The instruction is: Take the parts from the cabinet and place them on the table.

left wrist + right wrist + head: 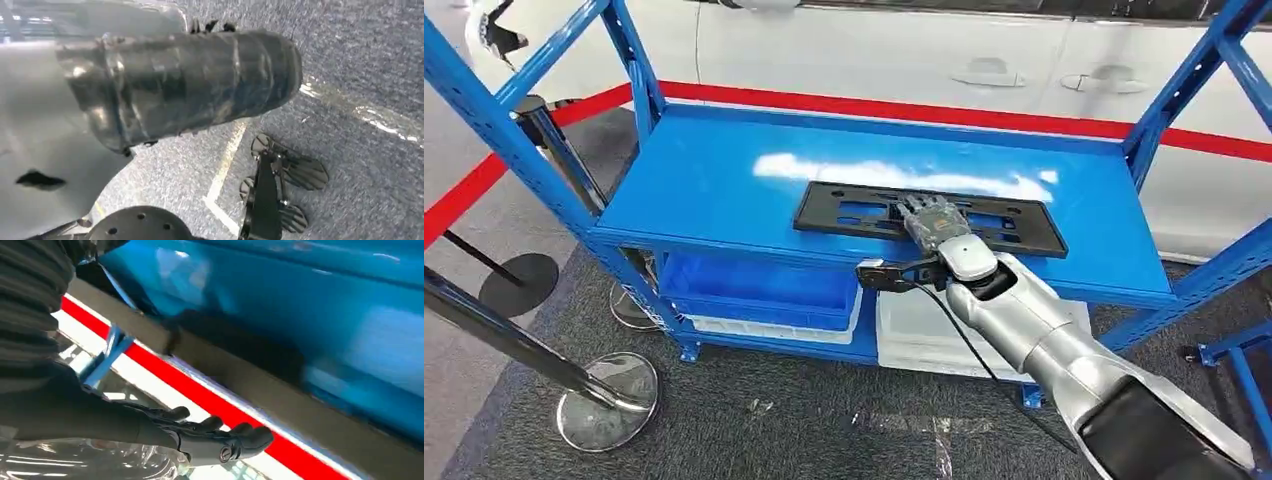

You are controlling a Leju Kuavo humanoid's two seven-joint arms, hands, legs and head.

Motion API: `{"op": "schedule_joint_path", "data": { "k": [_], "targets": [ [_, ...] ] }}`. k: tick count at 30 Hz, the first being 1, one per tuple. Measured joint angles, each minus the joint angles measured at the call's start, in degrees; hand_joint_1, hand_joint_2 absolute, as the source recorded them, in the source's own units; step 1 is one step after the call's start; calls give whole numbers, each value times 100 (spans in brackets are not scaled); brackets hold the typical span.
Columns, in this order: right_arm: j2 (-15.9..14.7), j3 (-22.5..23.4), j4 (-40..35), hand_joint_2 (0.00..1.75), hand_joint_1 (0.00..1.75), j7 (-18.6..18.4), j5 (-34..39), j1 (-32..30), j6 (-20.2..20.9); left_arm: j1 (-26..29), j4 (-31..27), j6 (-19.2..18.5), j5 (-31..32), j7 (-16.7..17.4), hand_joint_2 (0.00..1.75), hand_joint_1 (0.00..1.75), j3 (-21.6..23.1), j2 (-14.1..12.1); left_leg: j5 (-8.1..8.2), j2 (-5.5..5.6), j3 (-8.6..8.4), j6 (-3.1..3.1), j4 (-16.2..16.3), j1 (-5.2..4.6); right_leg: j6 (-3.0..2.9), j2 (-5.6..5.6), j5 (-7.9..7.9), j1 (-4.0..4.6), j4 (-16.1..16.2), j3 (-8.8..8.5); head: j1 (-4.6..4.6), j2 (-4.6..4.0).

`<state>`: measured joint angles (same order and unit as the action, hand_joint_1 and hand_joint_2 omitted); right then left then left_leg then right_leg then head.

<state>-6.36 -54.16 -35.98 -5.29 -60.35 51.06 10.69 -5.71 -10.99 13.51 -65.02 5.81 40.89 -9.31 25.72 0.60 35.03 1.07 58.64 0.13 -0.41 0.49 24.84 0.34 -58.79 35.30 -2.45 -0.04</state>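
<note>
We move our open right hand (936,222) just above 1 black plastic part (844,211) lying near the blue shelf's (704,180) front edge; no grip on it. Left hand's (180,85) state can't be told.

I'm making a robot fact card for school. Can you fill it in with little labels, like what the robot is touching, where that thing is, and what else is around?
Touching: nothing yet; the open right hand moves just above a flat black part
Where the part is: lying flat on the top blue shelf
Left hand: hangs above the grey floor, holding nothing that can be seen
Under the shelf: a blue bin and a white bin
Behind the shelf: a white car
Nearby: a red barrier tape
</note>
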Motion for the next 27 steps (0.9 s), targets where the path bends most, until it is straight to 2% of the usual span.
{"op": "schedule_joint_path", "data": {
  "k": [2,3,4,5,6,7,8,9,10,12,13,14,15,16,21,27],
  "targets": [
    [-2,0,24,175,0,0,-9,-29,55,4,0,2,0,0,0,0,0,0,-16,-1,-17,-45,-31,10,-17,13,4,14,11,5,13,0],
    [-11,0,42,175,0,-7,-13,-29,61,2,0,0,0,0,0,0,0,-9,-2,2,-23,-75,-20,-12,-55,8,-23,-34,63,-17,6,0],
    [-11,0,48,175,91,-17,-18,-24,61,12,0,0,0,0,0,0,0,-11,89,-14,22,-107,74,6,-72,12,-36,-52,89,-51,5,0],
    [-9,0,55,175,115,-17,-18,-16,61,4,0,0,0,-2,0,0,-2,-11,271,-25,129,-138,339,8,-98,8,-33,-58,93,-56,-31,0],
    [-7,0,61,175,148,-28,-18,-19,61,-9,0,0,0,-4,0,0,-2,-13,488,-27,330,-161,766,23,-104,7,-30,-57,91,-60,-42,0],
    [-7,0,74,175,152,-46,0,-29,66,-12,0,0,0,-4,0,0,-2,-15,659,-26,550,-187,1211,37,-129,5,-14,-52,91,-62,-33,0],
    [-7,0,87,175,143,-63,17,-36,66,-7,0,0,0,-4,0,0,-2,-15,736,-27,722,-229,1535,50,-148,2,-8,-48,88,-64,-35,0],
    [-7,0,96,175,129,-68,20,-38,70,2,0,0,0,-2,0,0,-2,-15,698,-27,791,-261,1646,75,-155,3,-3,-49,81,-70,-37,0],
    [-4,0,101,175,120,-68,33,-42,94,21,0,0,0,2,0,0,-2,-15,516,-29,726,-305,1472,111,-164,7,10,-54,71,-81,-35,0],
    [7,0,105,175,126,-61,35,-47,116,24,0,0,0,2,0,0,-2,-20,-24,-36,303,-396,558,187,-142,28,55,-81,6,-91,-33,0],
    [9,0,105,175,126,-57,35,-47,116,22,0,0,2,2,0,0,-2,-20,-148,-45,127,-444,148,222,-116,34,88,-85,-41,-87,-40,0],
    [9,0,112,175,124,-52,30,-41,116,20,0,-7,0,2,0,0,-2,-11,36,-29,27,-502,45,181,-86,55,111,-34,-81,-55,-61,0],
    [11,2,118,175,122,-52,13,-42,112,11,0,-9,2,2,0,0,-4,-22,-34,-32,19,-313,34,184,-76,75,120,-22,-98,-44,-63,0],
    [11,2,120,175,126,-50,11,-38,107,5,0,-9,2,7,0,0,-4,-22,-8,-33,18,-288,20,177,-66,79,113,-20,-90,-47,-31,0],
    [18,2,138,175,127,-46,-33,-32,85,1,0,-26,4,-9,0,0,-4,-17,-27,-10,15,-243,23,122,6,52,85,-38,-37,-81,-29,0],
    [37,2,138,175,127,-35,-53,-33,33,11,0,-31,7,-24,0,0,-2,-17,-27,-5,21,-230,23,116,18,45,78,-50,-14,-85,-26,0]
  ]
}}
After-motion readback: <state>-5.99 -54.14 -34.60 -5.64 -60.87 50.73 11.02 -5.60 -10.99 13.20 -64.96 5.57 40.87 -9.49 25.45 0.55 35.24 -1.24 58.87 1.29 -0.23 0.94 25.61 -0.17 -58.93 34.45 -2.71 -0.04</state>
